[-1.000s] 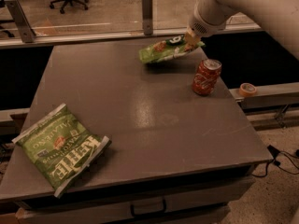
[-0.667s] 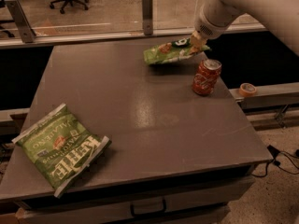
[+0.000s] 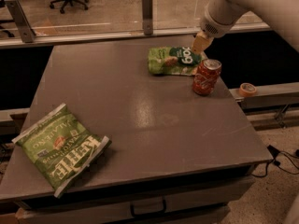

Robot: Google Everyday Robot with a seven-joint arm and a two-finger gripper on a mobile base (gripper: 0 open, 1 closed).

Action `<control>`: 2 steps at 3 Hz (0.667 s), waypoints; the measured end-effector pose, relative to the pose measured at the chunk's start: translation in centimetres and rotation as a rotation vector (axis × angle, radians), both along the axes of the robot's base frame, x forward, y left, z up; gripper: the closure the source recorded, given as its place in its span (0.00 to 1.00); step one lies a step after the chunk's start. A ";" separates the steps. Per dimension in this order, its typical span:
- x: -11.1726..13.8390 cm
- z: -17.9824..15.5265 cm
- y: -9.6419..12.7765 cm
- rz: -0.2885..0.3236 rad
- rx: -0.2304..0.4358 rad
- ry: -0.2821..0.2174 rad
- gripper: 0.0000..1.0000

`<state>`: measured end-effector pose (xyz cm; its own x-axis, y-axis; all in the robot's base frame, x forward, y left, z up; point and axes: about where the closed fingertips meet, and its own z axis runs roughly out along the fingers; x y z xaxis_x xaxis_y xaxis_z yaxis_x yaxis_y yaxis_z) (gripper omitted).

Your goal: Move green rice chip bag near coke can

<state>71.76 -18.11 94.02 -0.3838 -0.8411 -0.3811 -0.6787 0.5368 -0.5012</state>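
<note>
Green-and-white Kettle bag [image 3: 58,148] lies flat at the near L corner of the table [image 3: 140,120], well apart from the fingers [image 3: 201,42]. It's no part of the job and out of the way there. The grey tabletop btw it and the far R corner is bare.

Can [image 3: 207,77] stands upright just nearer than the fingers and a touch to their R, close to the table's R edge. It's the fixed mark for the move. Further R of the fingers, off the table, a tape roll [image 3: 246,88] sits on a ledge.

Chip bag [image 3: 170,60] lies on the tabletop, spreading L from the fingers, logo up. Its R end touches or nearly touches the can's far side; can't tell which. So the bag is beside the can, and the goal is prob. met as to place.

Gripper [image 3: 200,45] comes down from the arm [image 3: 243,3] at far R, tips above the bag's far R corner. The fingers read as one pale block, but they're open, w/ that corner let go. A corner hold made sense: the thin crimped edge is easy to pinch, and it kept the wrist clear of the can. Step left, as judged: just move away, b/c the bag is already let go.

Farthest, beyond the fingers: a glass rail w/ a post [image 3: 147,13].
</note>
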 end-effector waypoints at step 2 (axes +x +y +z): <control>0.4 1.0 -0.5 -0.016 -0.013 -0.002 0.00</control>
